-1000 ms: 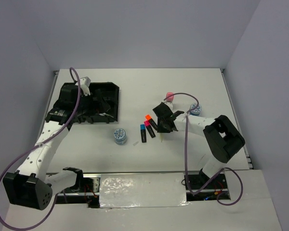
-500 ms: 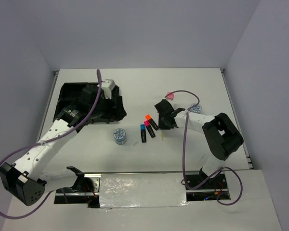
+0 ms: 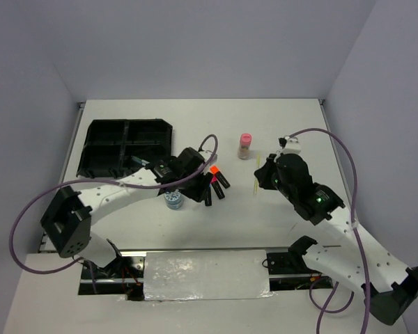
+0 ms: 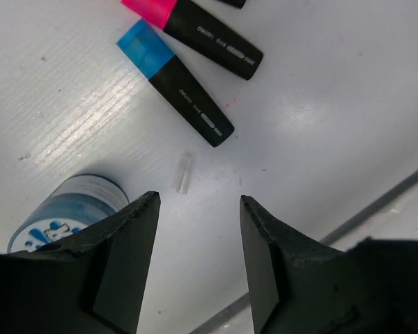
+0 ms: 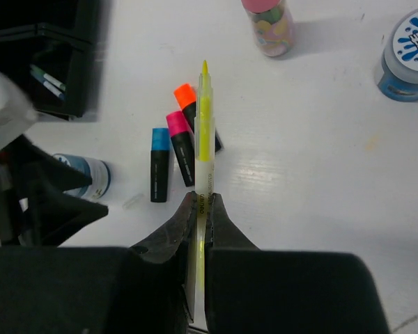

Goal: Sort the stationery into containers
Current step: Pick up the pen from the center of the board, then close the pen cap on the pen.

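Observation:
My right gripper is shut on a thin yellow-green pen, held above the table; the pen juts from the gripper. Below it lie three short black markers with orange, pink and blue caps. My left gripper hangs open over bare table with nothing between its fingers. A tiny clear bit lies just ahead of it. A round blue-white tin sits by its left finger. The black tray lies at the far left.
A pink-capped bottle stands behind the markers. A second blue-white tin sits at the right. The tray holds thin pens in one compartment. The table's front edge runs close below the left gripper.
My left arm swung from the tray to the tin and markers, and its jaws narrowed. My right arm lifted the yellow-green pen off the table and drew back to the right.

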`<state>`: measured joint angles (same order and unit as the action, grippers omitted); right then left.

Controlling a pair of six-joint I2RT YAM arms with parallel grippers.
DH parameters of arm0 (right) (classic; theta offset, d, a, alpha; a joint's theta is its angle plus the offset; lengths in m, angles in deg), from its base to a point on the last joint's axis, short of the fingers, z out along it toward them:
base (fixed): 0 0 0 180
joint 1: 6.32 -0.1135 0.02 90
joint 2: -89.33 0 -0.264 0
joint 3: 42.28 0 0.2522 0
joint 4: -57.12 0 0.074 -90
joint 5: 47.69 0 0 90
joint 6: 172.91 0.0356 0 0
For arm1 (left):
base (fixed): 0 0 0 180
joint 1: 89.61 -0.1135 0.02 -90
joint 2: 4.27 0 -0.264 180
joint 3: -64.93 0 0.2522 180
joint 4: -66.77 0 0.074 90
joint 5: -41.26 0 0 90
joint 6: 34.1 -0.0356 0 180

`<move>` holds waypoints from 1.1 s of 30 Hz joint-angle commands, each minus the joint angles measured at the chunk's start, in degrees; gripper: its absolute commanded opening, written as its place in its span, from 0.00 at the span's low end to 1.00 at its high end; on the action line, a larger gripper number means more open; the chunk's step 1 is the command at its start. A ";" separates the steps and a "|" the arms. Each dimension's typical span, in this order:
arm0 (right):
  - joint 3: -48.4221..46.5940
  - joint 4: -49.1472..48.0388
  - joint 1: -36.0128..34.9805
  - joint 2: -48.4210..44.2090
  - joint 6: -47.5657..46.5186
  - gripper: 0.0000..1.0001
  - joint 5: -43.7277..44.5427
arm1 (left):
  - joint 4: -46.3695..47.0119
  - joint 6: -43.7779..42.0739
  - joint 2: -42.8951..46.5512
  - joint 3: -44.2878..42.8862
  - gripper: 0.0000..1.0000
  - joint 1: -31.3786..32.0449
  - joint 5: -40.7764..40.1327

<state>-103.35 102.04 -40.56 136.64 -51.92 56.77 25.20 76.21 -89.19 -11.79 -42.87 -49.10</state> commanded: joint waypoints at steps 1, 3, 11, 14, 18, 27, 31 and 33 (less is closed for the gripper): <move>-0.59 6.89 0.14 -2.39 -2.06 0.00 -0.83 | 4.61 -2.73 -4.88 0.21 0.62 0.37 -2.01; -0.94 8.12 0.14 -3.10 -2.59 0.00 -1.45 | 4.43 -2.91 -8.04 -0.23 0.61 0.37 -2.54; -0.07 7.96 -0.12 -5.21 -3.30 0.00 -3.47 | 4.08 -2.91 -11.23 0.82 0.52 0.63 -4.65; 0.02 7.34 -0.30 -5.38 -3.38 0.00 -4.09 | 4.00 -2.74 -12.72 0.73 0.51 1.16 -4.39; -0.94 8.13 -0.74 -5.38 -3.56 0.00 -3.91 | 3.38 -2.21 -14.30 1.08 0.50 1.77 -5.44; -2.34 8.48 -1.44 -6.35 -3.47 0.00 -4.62 | 4.96 -1.16 -16.76 3.80 0.44 2.04 -4.48; -3.23 9.10 -1.80 -6.88 -3.65 0.00 -4.00 | 5.84 -0.54 -18.52 4.95 0.35 2.30 -4.30; -3.49 9.18 -1.80 -6.97 -3.74 0.00 -4.09 | 6.10 -0.54 -18.96 5.13 0.35 2.82 -4.12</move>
<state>-103.90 110.34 -41.90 130.78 -54.70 52.38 30.38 74.34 -104.56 -9.04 -41.01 -54.45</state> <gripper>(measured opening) 0.048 0.346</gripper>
